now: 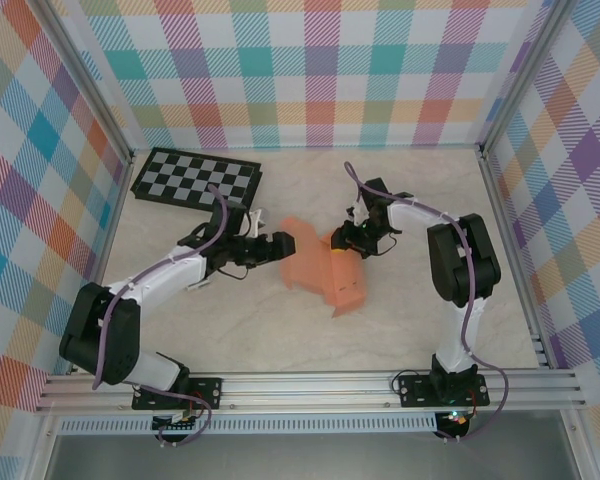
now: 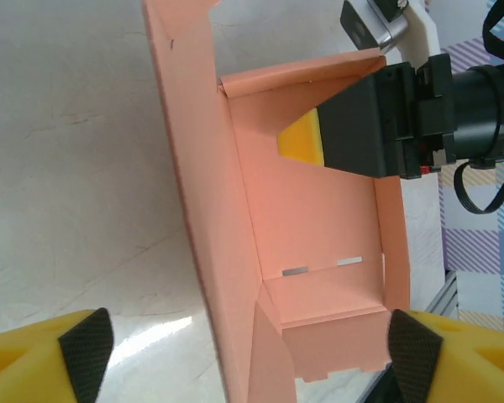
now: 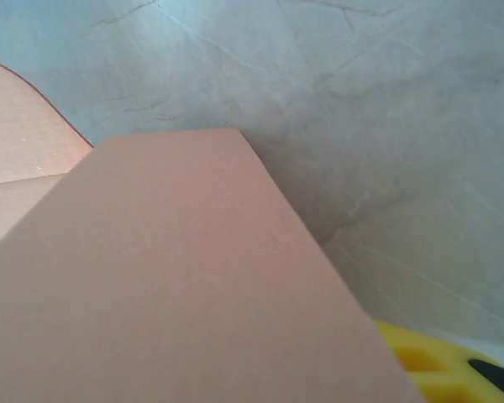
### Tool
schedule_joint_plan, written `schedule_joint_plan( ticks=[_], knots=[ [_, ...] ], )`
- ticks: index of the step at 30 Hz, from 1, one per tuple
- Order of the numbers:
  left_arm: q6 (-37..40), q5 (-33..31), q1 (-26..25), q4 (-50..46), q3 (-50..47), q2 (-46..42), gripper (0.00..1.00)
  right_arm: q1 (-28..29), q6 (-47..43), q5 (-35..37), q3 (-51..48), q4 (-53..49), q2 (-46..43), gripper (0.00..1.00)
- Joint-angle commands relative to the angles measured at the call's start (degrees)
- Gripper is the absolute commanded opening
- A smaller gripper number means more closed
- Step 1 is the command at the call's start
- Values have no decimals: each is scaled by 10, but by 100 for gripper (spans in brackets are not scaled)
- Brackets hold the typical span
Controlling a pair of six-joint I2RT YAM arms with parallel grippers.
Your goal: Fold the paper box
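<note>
Where it is: the paper box [image 1: 325, 275] sits mid-bench between the two arms, half formed. One long side wall is up and the flaps at both ends are raised. The checkerboard [image 1: 195, 178] is well apart at the far left, so it's no bother.

Left gripper [image 2: 250, 357]: jaws wide open with nothing in them. From its wrist cam, the fingers straddle the end of the box closest to it, one on each side. I can't tell whether either pad touches the card.

Right gripper [image 1: 342, 240]: it's at the box's far-right end. One finger [image 2: 353, 126] sits inside the box right under the raised end flap. The other finger is hidden, so I can't tell if it's pinching that flap or just bracing it.

Step in hand (my guess): stand the second long wall up and tuck the end flaps while the right side holds the shape.

How I'd do it: close the left jaws slowly and squarely so both long walls come up together along their creases. Leave the right finger planted as an anchor.

Watch out: thin card buckles off-crease if it's squeezed too fast. The box could also skid on the smooth bench [image 1: 230, 330].
</note>
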Motion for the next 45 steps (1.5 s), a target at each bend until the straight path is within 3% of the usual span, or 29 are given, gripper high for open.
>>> schedule_joint_plan(
  ticks=[1,5,12,19,23,28,34,39,41,43,45],
  knots=[
    [16,-31,-7,-42,19,21,82,-4,3,-9,-4,10,-24,46],
    [21,-78,-7,-80,34,37,75,-4,-7,-3,3,-1,-26,46],
    [24,-69,-7,-96,58,74,69,-4,-12,0,13,-13,-35,49],
    [15,-93,12,-110,44,34,82,1,-58,51,52,-75,-46,46],
    [-21,-92,69,-72,9,-40,84,28,-127,143,112,-156,-40,43],
    [-19,-143,121,-85,1,-111,91,77,-246,270,201,-258,-7,43],
    [-57,-188,182,-86,-41,-153,92,155,-409,409,258,-300,34,42],
    [-57,-181,199,-39,-87,-155,93,217,-510,447,274,-279,65,43],
    [-37,-142,200,1,-101,-154,93,238,-540,454,274,-264,69,46],
    [0,-93,197,48,-108,-152,92,249,-551,443,273,-249,63,53],
    [30,-91,195,72,-113,-168,92,251,-547,404,269,-242,42,60]
  ],
)
